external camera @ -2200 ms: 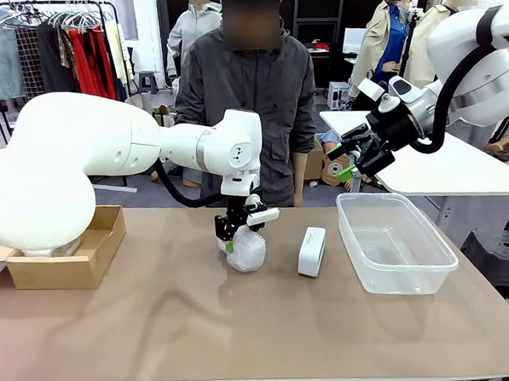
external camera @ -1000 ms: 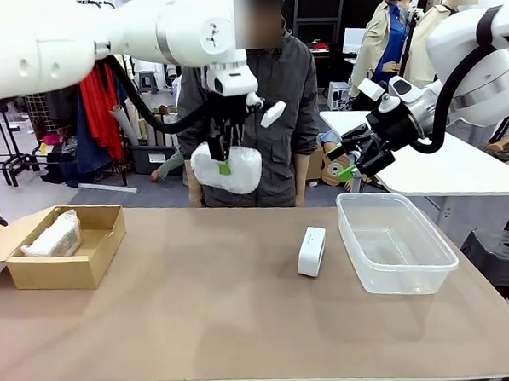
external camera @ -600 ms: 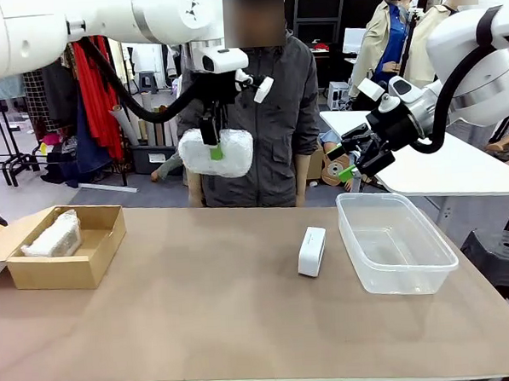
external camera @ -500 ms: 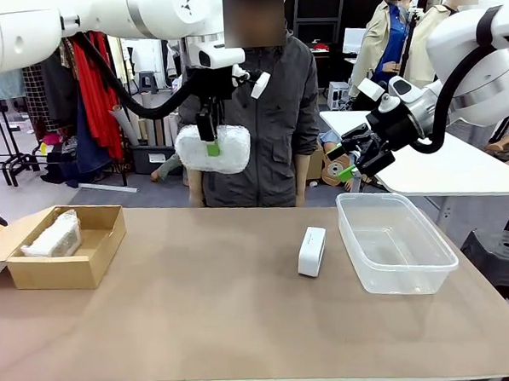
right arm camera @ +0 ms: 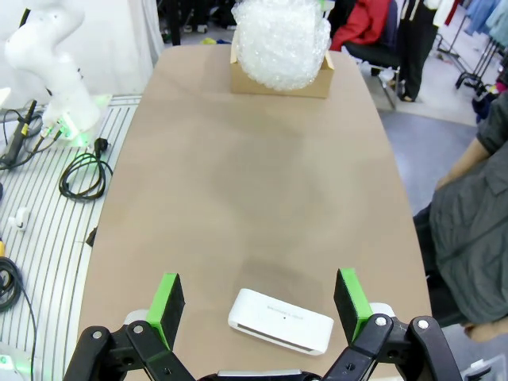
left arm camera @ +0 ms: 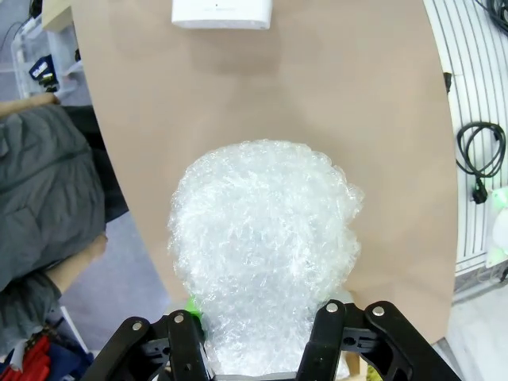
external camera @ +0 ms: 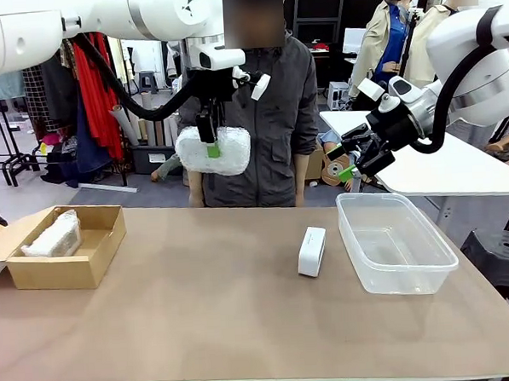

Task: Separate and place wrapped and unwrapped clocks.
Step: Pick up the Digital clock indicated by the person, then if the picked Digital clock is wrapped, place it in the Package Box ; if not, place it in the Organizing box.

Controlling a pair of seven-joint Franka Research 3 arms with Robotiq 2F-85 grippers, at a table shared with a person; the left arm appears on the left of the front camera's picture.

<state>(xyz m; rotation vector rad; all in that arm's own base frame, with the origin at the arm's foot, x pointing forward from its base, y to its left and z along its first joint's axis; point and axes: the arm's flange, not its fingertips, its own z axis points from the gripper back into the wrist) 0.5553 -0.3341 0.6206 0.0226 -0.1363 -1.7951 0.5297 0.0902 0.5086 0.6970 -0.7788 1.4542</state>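
My left gripper [external camera: 209, 135] hangs high above the table's far edge, in front of the person, shut on a rounded bubble-wrap bundle [external camera: 215, 152]. In the left wrist view the bundle [left arm camera: 266, 234] sits between the black fingers [left arm camera: 187, 347], far above the table. A second, blocky wrapped bundle [external camera: 54, 235] lies in the cardboard box [external camera: 58, 273] at the left. The bare white clock [external camera: 311, 251] stands on the table right of centre. My right gripper [external camera: 352, 163] is open in the air beyond the tub; the right wrist view shows the bare clock [right arm camera: 280, 320] far below its green pads [right arm camera: 167, 305].
A clear plastic tub [external camera: 430, 277] stands on the table's right side, next to the bare clock. A person in a grey jacket [external camera: 258, 96] stands at the far edge, right behind the held bundle. The open flap [external camera: 5, 240] of the cardboard box sticks out to the left.
The left gripper has lifted the rounded bundle off the table, high into the air, and carried it a little to the left. The right arm has not moved.
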